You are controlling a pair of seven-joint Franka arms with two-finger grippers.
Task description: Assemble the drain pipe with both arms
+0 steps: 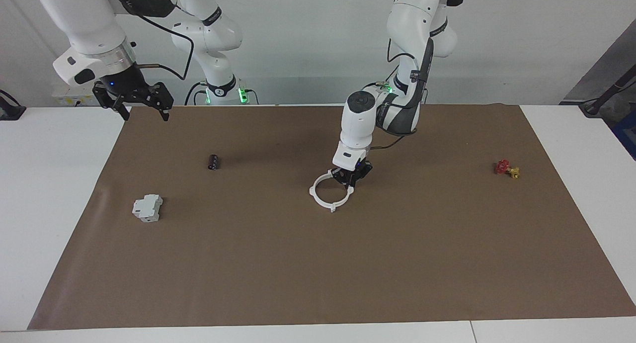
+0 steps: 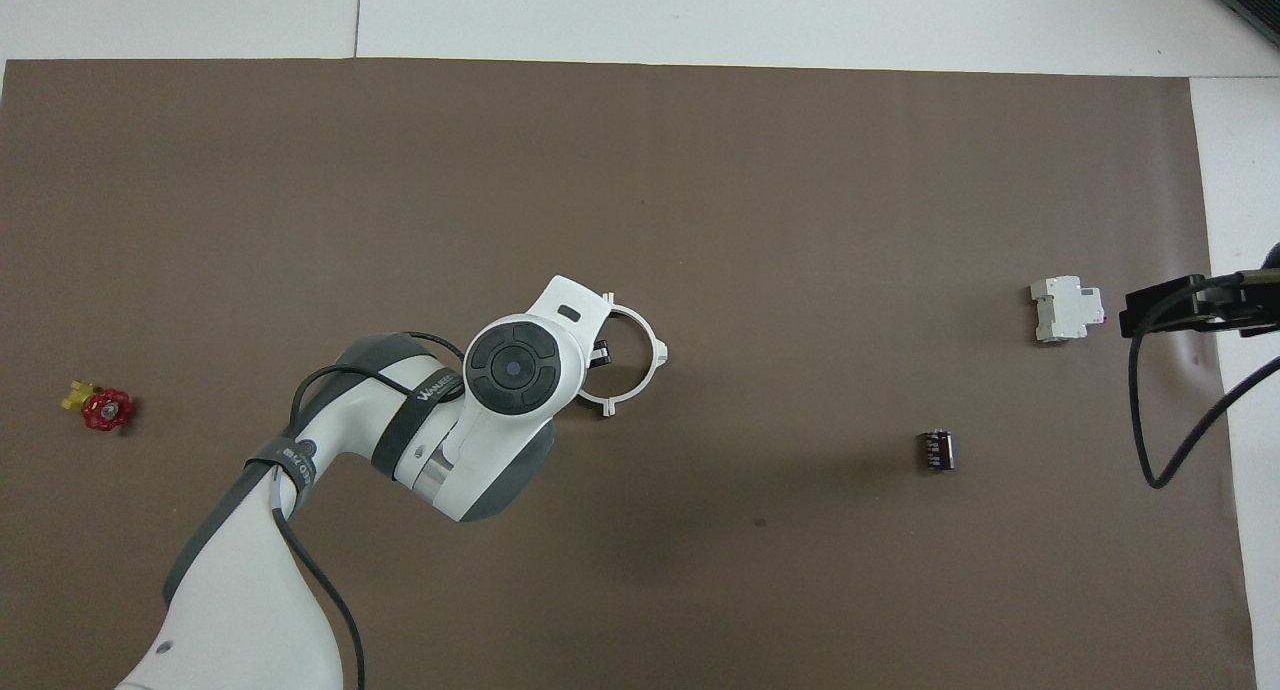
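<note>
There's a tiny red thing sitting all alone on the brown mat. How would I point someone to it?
Start at the brown mat and go to the left arm's end of it, away from the white ring that the left gripper is down at. There lies a small red handwheel valve with a yellow fitting, the only brightly coloured thing on the mat.

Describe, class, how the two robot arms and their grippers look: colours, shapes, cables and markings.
Both arms are white with rounded jointed segments and dark grey or black joint bands. A black cable runs along each. The left arm has a round black cap. The right gripper and left gripper are black.
</note>
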